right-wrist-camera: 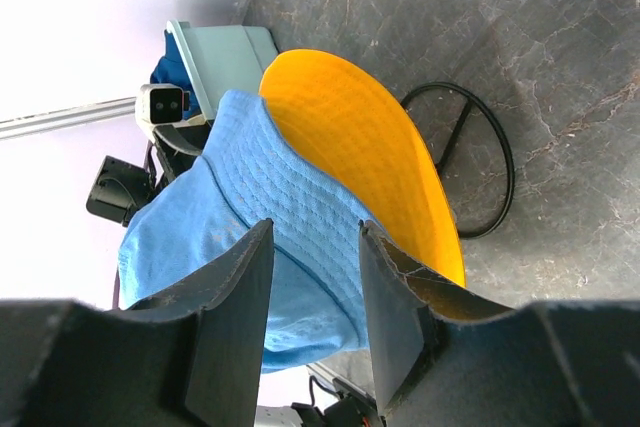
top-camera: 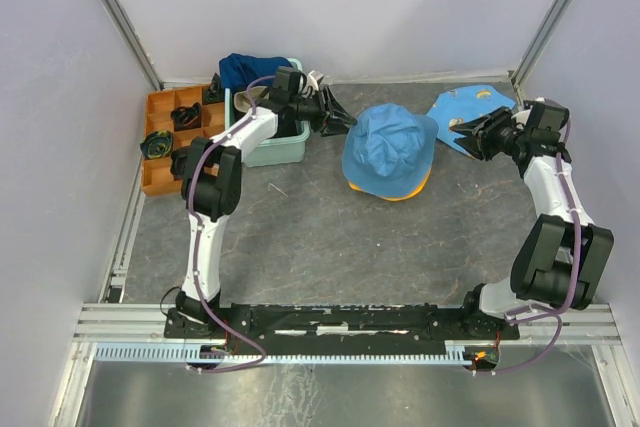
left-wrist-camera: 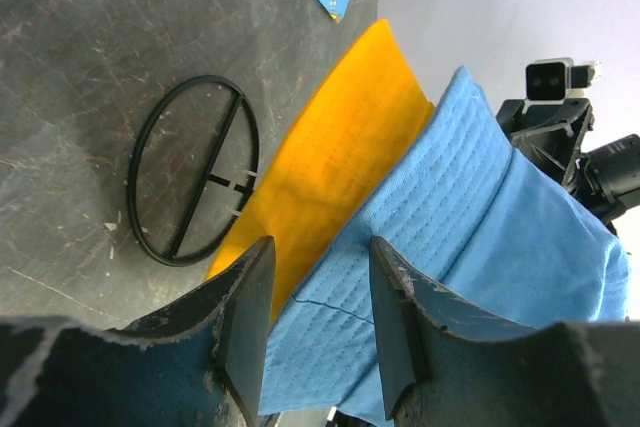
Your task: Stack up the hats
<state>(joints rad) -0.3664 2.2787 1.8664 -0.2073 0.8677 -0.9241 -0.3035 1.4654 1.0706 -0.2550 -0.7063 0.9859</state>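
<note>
A light blue hat (top-camera: 392, 135) lies over a yellow-orange hat (top-camera: 400, 190) in the middle of the table, and only the orange brim shows at its near edge. A dark navy hat (top-camera: 250, 69) sits in the mint-green tub (top-camera: 275, 152). My left gripper (top-camera: 347, 124) hovers at the stack's left rim, open, its jaws framing the blue brim (left-wrist-camera: 400, 277) without touching it. My right gripper (top-camera: 460, 137) is level with the stack's right side, open, with the blue brim (right-wrist-camera: 300, 217) showing between its fingers. The orange underside (right-wrist-camera: 370, 147) faces this camera.
A thin black ring (left-wrist-camera: 195, 182) lies flat on the table under the stack, as the base of its stand. A printed light-blue cloth (top-camera: 470, 105) lies at the back right, behind the right gripper. An orange compartment tray (top-camera: 165, 142) with dark items stands at the left wall.
</note>
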